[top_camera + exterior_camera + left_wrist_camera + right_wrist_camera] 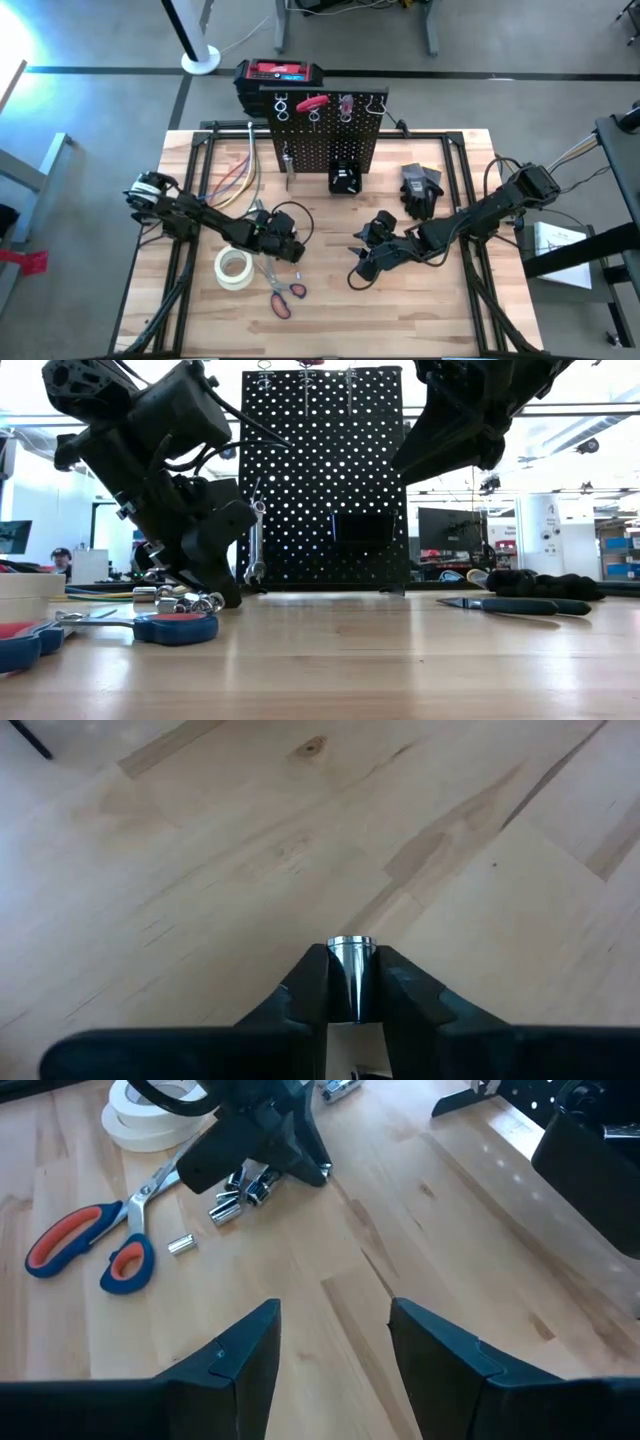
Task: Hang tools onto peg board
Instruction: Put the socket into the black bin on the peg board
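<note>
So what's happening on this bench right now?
The left gripper is shut on a small silver socket, low over the wooden table beside a cluster of loose silver sockets and red-handled scissors. The right gripper hovers open above bare wood. The upright black perforated peg board already holds a few tools.

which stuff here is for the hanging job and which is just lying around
For the job:
upright black perforated peg board
red-handled steel scissors
small silver sockets
silver socket in left gripper

Lying about:
white tape roll
black glove
red-and-black toolbox
</note>
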### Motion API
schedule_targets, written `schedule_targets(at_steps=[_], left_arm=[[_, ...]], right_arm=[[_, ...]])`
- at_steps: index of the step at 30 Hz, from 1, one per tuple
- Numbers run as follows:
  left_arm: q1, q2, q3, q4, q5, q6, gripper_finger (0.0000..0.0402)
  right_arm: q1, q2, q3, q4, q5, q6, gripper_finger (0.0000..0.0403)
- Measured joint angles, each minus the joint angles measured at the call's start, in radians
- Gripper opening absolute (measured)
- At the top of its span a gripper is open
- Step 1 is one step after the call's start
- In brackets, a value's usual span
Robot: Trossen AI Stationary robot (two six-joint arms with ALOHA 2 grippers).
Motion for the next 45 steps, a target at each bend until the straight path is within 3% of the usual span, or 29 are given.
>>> schedule_targets(at_steps=[16, 35, 41, 45], left_arm=[[-0.001, -0.002, 0.009, -0.005, -0.001, 0.045, 0.0048], [-0.002, -0.122, 0.007, 0.023, -0.057, 0.173, 0.0048], [0.000, -0.158, 0.007, 0.130, -0.073, 0.302, 0.0048], [0.013, -0.161, 0.007, 0.266, -0.016, 0.440, 0.0048]], right_arm=[[0.002, 0.000, -0.003, -0.001, 0.000, -0.001, 0.0107], [0.047, -0.021, -0.003, 0.020, 0.045, -0.056, 0.0105], [0.078, -0.090, -0.011, 0.028, 0.073, -0.082, 0.0085], [0.088, -0.136, -0.037, 0.032, 0.088, -0.076, 0.0071]])
